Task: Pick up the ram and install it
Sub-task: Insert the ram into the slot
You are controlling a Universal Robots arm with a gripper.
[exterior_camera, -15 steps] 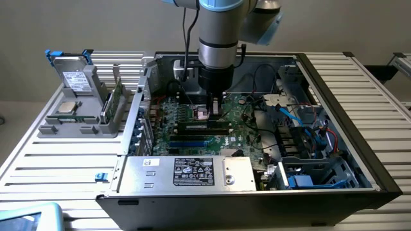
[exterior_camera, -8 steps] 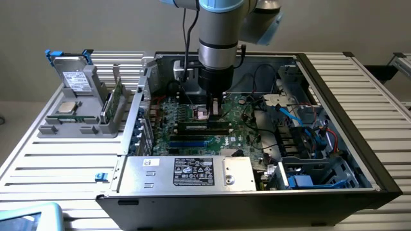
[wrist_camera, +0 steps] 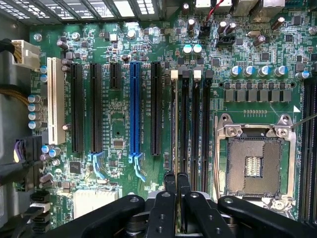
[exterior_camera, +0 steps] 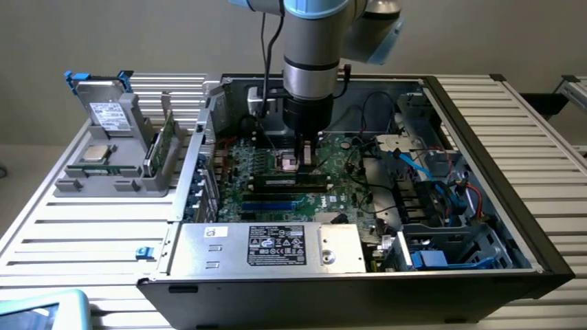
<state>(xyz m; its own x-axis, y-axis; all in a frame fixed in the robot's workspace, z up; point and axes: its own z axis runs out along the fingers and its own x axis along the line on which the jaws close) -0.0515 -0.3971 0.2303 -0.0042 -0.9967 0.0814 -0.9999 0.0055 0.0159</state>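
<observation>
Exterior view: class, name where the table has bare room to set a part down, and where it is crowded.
The table is bare on the exterior view's right of the case, and between the grey holder and the near edge. Crowded: inside the case, around the arm, motherboard and cables.

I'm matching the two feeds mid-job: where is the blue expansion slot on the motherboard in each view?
Exterior view: the blue slot lies on the motherboard between the gripper and the labelled silver box.
Wrist view: the blue slot stands with black slots on either side of it.
Shared landmark: the black memory slots, which run alongside the blue slot and by the gripper.
</observation>
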